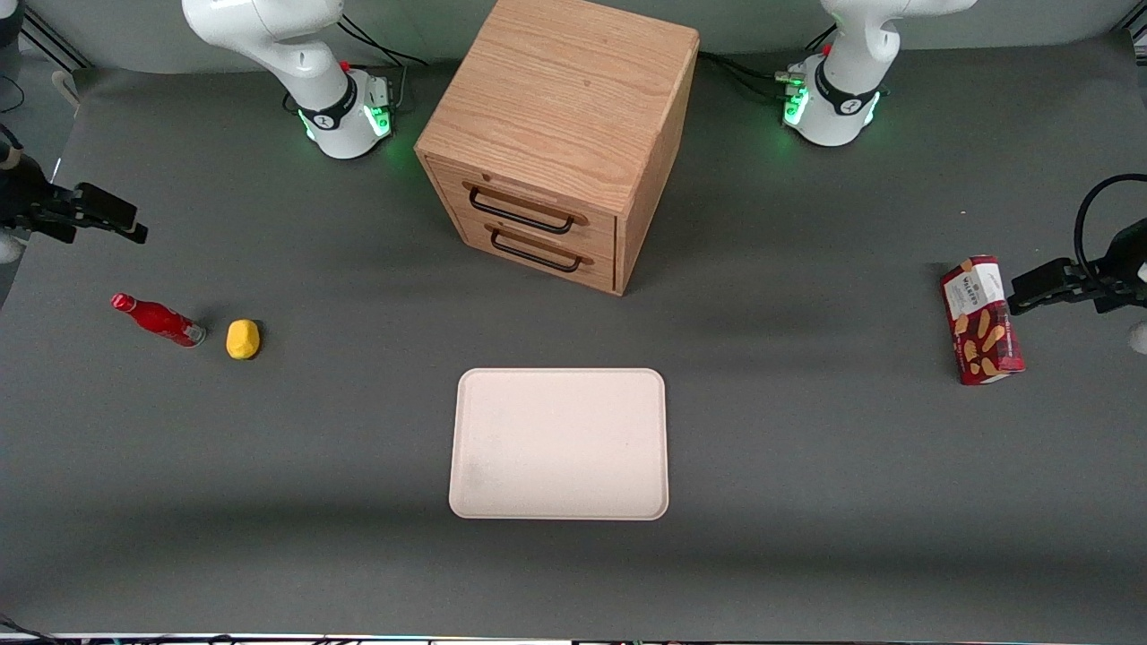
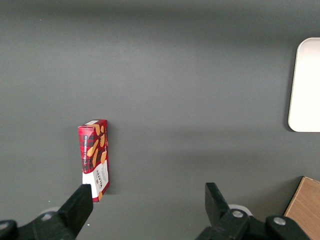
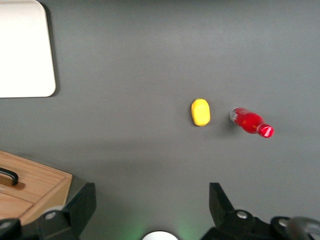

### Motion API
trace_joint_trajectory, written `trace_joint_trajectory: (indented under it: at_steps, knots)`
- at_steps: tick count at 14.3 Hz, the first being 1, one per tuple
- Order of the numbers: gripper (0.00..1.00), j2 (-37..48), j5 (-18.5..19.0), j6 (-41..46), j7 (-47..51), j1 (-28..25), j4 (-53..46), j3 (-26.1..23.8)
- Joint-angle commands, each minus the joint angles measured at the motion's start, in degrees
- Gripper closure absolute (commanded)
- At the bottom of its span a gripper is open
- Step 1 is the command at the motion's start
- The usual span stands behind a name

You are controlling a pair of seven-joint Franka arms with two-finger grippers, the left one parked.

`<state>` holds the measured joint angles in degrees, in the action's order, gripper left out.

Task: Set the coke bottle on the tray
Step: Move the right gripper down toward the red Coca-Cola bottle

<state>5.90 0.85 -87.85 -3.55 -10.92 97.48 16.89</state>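
Note:
The coke bottle (image 1: pixel 157 319) lies on its side on the grey table toward the working arm's end, red with a red cap and silvery base; it also shows in the right wrist view (image 3: pixel 251 122). The tray (image 1: pixel 560 443), pale cream and bare, lies near the table's middle, nearer the front camera than the cabinet; its corner shows in the right wrist view (image 3: pixel 22 50). My right gripper (image 1: pixel 133 230) hangs above the table, farther from the front camera than the bottle and apart from it. In the right wrist view the gripper (image 3: pixel 152 190) is open and holds nothing.
A yellow lump (image 1: pixel 243 339) lies beside the bottle's base, between bottle and tray; it also shows in the right wrist view (image 3: pixel 200 112). A wooden drawer cabinet (image 1: pixel 556 134) stands at the middle back. A red biscuit box (image 1: pixel 981 320) lies toward the parked arm's end.

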Motion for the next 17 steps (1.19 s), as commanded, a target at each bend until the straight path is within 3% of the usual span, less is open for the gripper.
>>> trace_joint_trajectory:
  at_steps: [1, 4, 6, 14, 17]
  knots:
    - [0.0, -2.47, 1.78, -1.26, -10.3, 0.2, -1.06, 6.72]
    - [0.0, -4.84, 3.72, -4.43, -16.4, 0.2, -0.71, 11.66]
    - [0.0, -5.03, 5.48, -11.24, -21.12, 0.11, 3.74, 14.46]
    - [0.0, -4.76, 5.04, -39.28, -27.2, 0.02, 28.08, 21.68]
    - [0.0, -7.21, 4.52, -44.94, -28.62, 0.2, 30.66, 22.57]
